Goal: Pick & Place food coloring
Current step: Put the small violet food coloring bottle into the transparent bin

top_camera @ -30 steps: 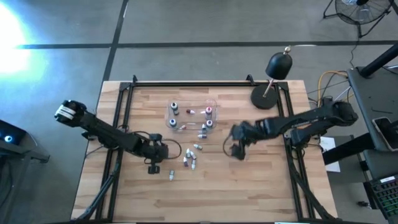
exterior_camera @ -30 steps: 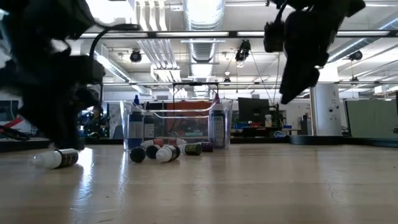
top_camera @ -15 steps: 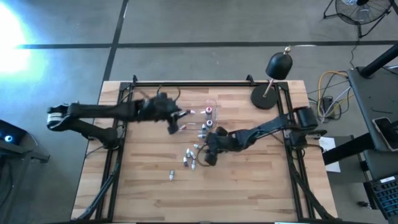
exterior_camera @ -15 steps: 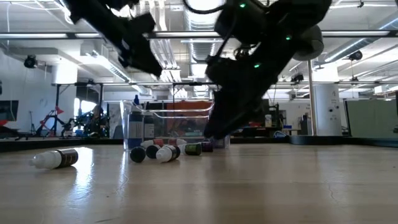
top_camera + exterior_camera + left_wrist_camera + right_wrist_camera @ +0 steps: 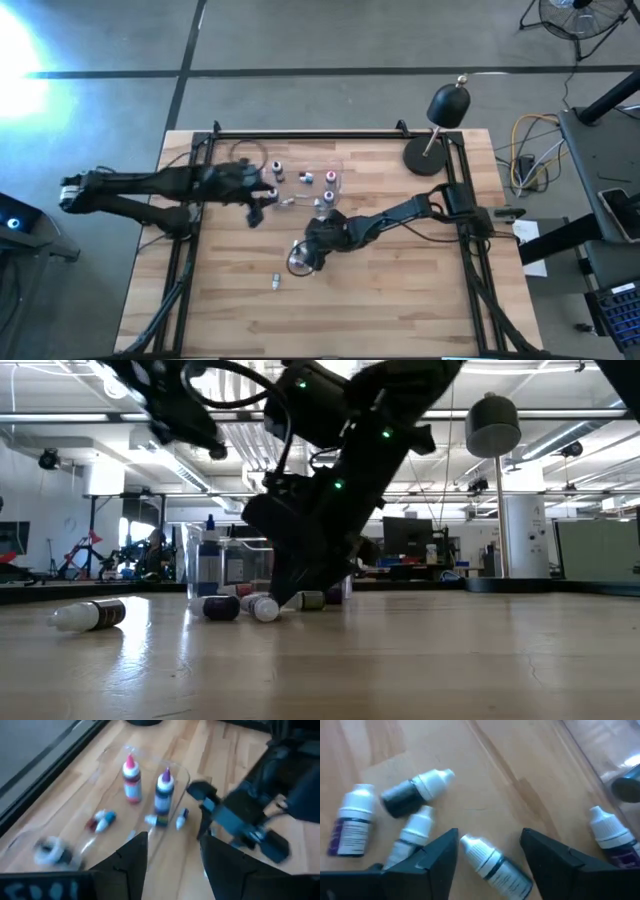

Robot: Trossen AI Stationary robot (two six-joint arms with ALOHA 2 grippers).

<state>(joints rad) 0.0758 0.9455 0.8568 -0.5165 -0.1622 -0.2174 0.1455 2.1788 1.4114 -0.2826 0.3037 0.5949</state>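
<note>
Several small food coloring bottles with white caps lie on the wooden table [image 5: 400, 300] in a loose cluster [image 5: 415, 787]. My right gripper [image 5: 487, 855] is low over them and open; one lying bottle [image 5: 492, 865] sits between its fingers, and I cannot tell whether they touch it. A clear tray [image 5: 342, 172] at the far middle holds upright bottles [image 5: 131, 782] and lying ones. My left gripper [image 5: 172, 865] hangs open and empty above the tray's left side [image 5: 260, 198]. One bottle [image 5: 275, 282] lies alone toward the near left.
A black lamp-like stand [image 5: 440, 120] with a round base stands at the far right corner. Black frame rails [image 5: 190, 250] run along the table's left and right edges. Bare wood lies along the near edge and to the right of the cluster.
My left gripper has risen from beside the lone bottle at the near left, swung toward the far edge over the tray, then drawn back a little to the left. My right gripper has gone down and toward the left and near edge, onto the cluster of lying bottles.
</note>
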